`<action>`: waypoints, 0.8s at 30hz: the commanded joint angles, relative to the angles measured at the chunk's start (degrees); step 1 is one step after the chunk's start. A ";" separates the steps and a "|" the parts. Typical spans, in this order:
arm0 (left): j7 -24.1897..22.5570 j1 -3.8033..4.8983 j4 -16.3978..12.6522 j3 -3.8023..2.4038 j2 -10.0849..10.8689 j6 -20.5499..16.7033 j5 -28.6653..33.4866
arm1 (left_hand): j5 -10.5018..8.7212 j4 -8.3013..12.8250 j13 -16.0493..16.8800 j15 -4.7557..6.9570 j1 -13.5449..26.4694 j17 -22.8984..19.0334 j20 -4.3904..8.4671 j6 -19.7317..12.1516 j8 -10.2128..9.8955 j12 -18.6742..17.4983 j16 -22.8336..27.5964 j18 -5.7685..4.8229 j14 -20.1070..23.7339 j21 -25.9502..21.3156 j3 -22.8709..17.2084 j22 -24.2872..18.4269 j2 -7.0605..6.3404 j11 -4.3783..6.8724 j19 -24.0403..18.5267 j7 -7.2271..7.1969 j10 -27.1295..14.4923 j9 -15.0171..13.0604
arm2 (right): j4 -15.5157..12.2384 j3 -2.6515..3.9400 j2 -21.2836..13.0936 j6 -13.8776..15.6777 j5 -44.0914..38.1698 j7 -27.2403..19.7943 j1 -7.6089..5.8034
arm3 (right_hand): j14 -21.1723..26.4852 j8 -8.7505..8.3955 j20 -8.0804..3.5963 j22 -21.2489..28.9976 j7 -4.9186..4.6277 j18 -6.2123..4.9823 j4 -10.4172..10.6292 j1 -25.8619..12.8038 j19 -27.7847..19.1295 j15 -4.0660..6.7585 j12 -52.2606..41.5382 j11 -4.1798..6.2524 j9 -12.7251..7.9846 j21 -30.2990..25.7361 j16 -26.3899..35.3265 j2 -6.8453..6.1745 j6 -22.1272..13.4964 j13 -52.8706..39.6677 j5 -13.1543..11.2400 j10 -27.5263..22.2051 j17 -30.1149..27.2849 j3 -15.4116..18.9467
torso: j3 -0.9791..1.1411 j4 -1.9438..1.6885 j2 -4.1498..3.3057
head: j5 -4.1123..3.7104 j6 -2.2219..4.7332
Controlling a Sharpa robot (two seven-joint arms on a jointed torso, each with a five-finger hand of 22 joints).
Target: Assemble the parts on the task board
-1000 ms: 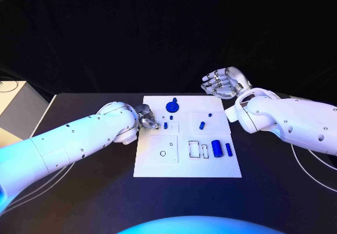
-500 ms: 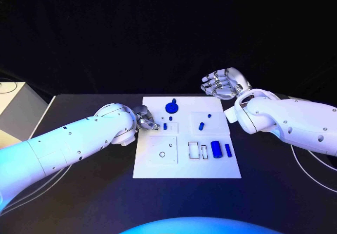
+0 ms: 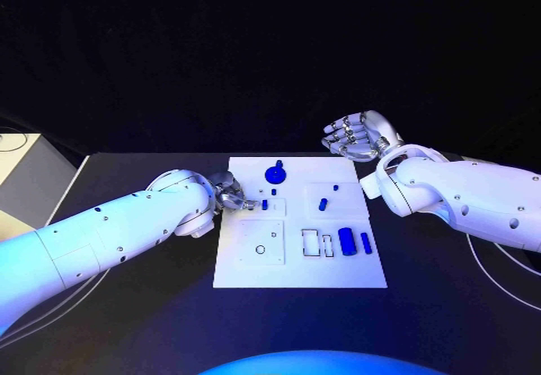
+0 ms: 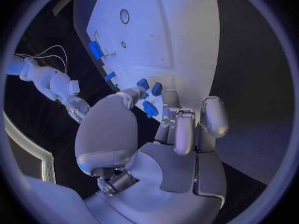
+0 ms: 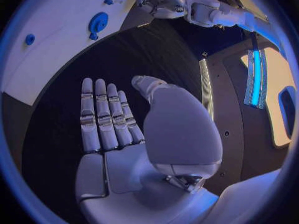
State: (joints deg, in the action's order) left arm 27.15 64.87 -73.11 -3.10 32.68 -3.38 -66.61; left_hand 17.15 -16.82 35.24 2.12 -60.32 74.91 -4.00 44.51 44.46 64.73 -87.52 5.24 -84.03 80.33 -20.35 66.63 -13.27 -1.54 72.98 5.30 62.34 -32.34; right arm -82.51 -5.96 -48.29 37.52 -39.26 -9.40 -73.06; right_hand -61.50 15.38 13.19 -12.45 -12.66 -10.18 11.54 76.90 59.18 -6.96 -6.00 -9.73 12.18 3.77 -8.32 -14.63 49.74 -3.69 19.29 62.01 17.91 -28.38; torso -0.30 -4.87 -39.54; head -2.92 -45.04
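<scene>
The white task board [image 3: 299, 262] lies mid-table. On it are a blue gear-like part [image 3: 276, 170], small blue parts [image 3: 265, 205] [image 3: 323, 203] and a blue cylinder [image 3: 347, 241] by the slots. My left hand [image 3: 234, 193] is at the board's left edge, fingers curled. In the left wrist view this hand [image 4: 177, 129] holds nothing between thumb and fingertips, just over the board [image 4: 156, 30]. My right hand [image 3: 355, 134] hangs raised beyond the board's far right corner. The right wrist view shows it [image 5: 109, 122] flat, fingers straight, holding nothing, with the gear-like part [image 5: 97, 23] farther off.
Black table [image 3: 135, 312] surrounds the board on all sides. A pale cabinet [image 3: 20, 176] stands off the table's left edge. White cables [image 3: 496, 273] trail under my right arm.
My left forearm has swung slightly toward the near side; its hand stays at the board's left edge. The right hand has not moved.
</scene>
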 commanded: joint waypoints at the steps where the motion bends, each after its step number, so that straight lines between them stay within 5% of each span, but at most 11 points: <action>1: -0.01 -0.09 -0.19 0.00 0.16 -1.45 1.14 | 0.38 -0.11 -0.47 -0.16 -0.36 7.57 -0.35 -0.14 0.29 0.06 0.31 0.08 -3.47 -0.31 4.33 -0.12 1.52 0.13 -0.13 0.17 -0.76 0.24 | -0.04 0.02 0.02 -0.22 0.02 -0.84 0.02 | 0.13 -0.31 0.04 0.07 -0.79 -0.28 -0.32 -0.57 -0.49 -0.15 0.28 -0.06 -0.09 -0.19 0.25 0.14 -0.54 0.08 0.25 -0.18 -0.09 0.10 | 0.02 0.00 -0.04 | 0.05 0.06; 9: -0.42 -0.10 -0.76 -0.30 1.04 -3.06 2.32 | -0.36 -0.17 -0.93 -0.26 0.41 7.38 -0.44 -0.42 0.99 0.38 0.36 0.16 -3.40 -0.51 13.16 -0.42 4.22 0.10 -0.35 0.26 -1.11 0.55 | -0.03 0.02 -0.02 -0.18 0.07 -0.86 0.04 | 0.26 -0.38 0.13 0.37 -0.83 -0.28 -0.34 -0.63 -0.68 -0.23 0.37 -0.12 -0.13 -0.19 0.46 0.18 -0.60 0.08 0.30 -0.25 -0.31 0.22 | 0.07 -0.01 -0.04 | 0.02 0.09; 13: -0.82 -0.11 -1.28 -1.25 1.73 -4.08 3.08 | -1.47 -0.15 -1.34 -0.32 0.61 7.12 -0.49 -0.67 1.28 0.39 0.45 0.21 -3.31 -0.63 16.48 -0.64 5.40 -0.02 -0.52 0.31 -1.43 0.65 | -0.03 0.02 -0.08 -0.18 0.09 -0.86 0.05 | 0.34 -0.40 0.17 0.54 -0.85 -0.28 -0.36 -0.65 -0.79 -0.28 0.41 -0.14 -0.14 -0.20 0.59 0.21 -0.61 0.07 0.34 -0.26 -0.43 0.28 | 0.07 0.01 -0.04 | -0.01 0.11; 15: -1.57 -0.12 -1.72 -2.44 2.26 -4.82 4.28 | -1.53 -0.15 -2.48 -0.47 0.39 6.43 -0.57 -1.33 1.12 -0.09 0.72 0.41 -3.03 -1.08 17.71 -1.57 6.04 -0.21 -1.25 0.54 -2.32 0.88 | -0.02 0.02 -0.11 -0.18 0.09 -0.87 0.06 | 0.34 -0.40 0.17 0.54 -0.85 -0.28 -0.36 -0.65 -0.79 -0.28 0.41 -0.14 -0.14 -0.20 0.59 0.21 -0.61 0.07 0.34 -0.26 -0.43 0.28 | 0.07 0.01 -0.03 | -0.03 0.16; 19: -5.31 -0.11 -2.17 -4.20 2.89 -6.26 8.26 | -1.33 -0.12 -5.26 -1.62 -1.29 -0.52 -1.40 -4.41 0.41 -1.67 3.62 1.73 0.18 -4.55 19.15 -8.02 7.91 -1.51 -6.64 1.92 -6.53 2.05 | 0.00 0.02 -0.16 -0.16 0.13 -0.91 0.08 | 0.38 -0.42 0.20 0.63 -0.87 -0.28 -0.38 -0.65 -0.86 -0.30 0.44 -0.15 -0.15 -0.20 0.65 0.24 -0.62 0.07 0.36 -0.28 -0.50 0.31 | 0.11 -0.01 -0.02 | 0.00 0.29; 22: -9.66 -0.10 -1.97 -5.09 2.92 -7.85 11.34 | -0.69 -0.04 -6.57 -3.03 -4.51 -10.88 -2.67 -6.78 -0.42 -3.37 8.54 3.78 6.42 -11.00 18.29 -18.49 9.37 -3.01 -15.86 3.42 -10.92 3.50 | 0.04 0.02 -0.16 -0.15 0.17 -0.96 0.08 | 0.39 -0.43 0.21 0.68 -0.87 -0.29 -0.39 -0.66 -0.88 -0.31 0.45 -0.15 -0.15 -0.19 0.68 0.25 -0.63 0.07 0.37 -0.28 -0.54 0.32 | 0.12 -0.02 0.04 | 0.09 0.43; 24: -12.68 -0.09 -1.47 -5.48 2.68 -8.77 12.91 | -0.26 0.20 -8.31 -3.85 -11.05 -22.10 -3.62 -8.60 -1.58 -5.26 14.49 5.24 14.17 -16.85 15.30 -26.22 10.22 -3.89 -22.65 4.26 -14.37 5.38 | 0.07 0.02 -0.13 -0.17 0.20 -1.00 0.08 | 0.40 -0.43 0.22 0.70 -0.87 -0.29 -0.39 -0.65 -0.89 -0.31 0.45 -0.16 -0.15 -0.19 0.69 0.26 -0.62 0.07 0.38 -0.28 -0.55 0.32 | 0.12 0.01 0.01 | 0.14 0.54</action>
State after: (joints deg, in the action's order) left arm 21.75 64.77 -74.73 -8.51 35.60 -8.96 -59.00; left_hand 16.62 -16.69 27.48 -1.48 -69.17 56.47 -7.34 36.69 43.33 60.07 -75.04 9.89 -72.42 65.22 -4.01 42.62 -3.26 -5.16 52.29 9.41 49.06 -27.56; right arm -82.43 -5.96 -48.44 37.57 -39.03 -9.47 -73.01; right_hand -61.29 15.16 13.33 -11.80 -12.60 -10.18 11.38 76.68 58.60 -7.16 -5.77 -9.73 12.13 3.77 -7.98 -14.40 49.41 -3.71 19.29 62.01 17.45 -28.22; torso -0.19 -4.87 -39.56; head -2.87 -44.63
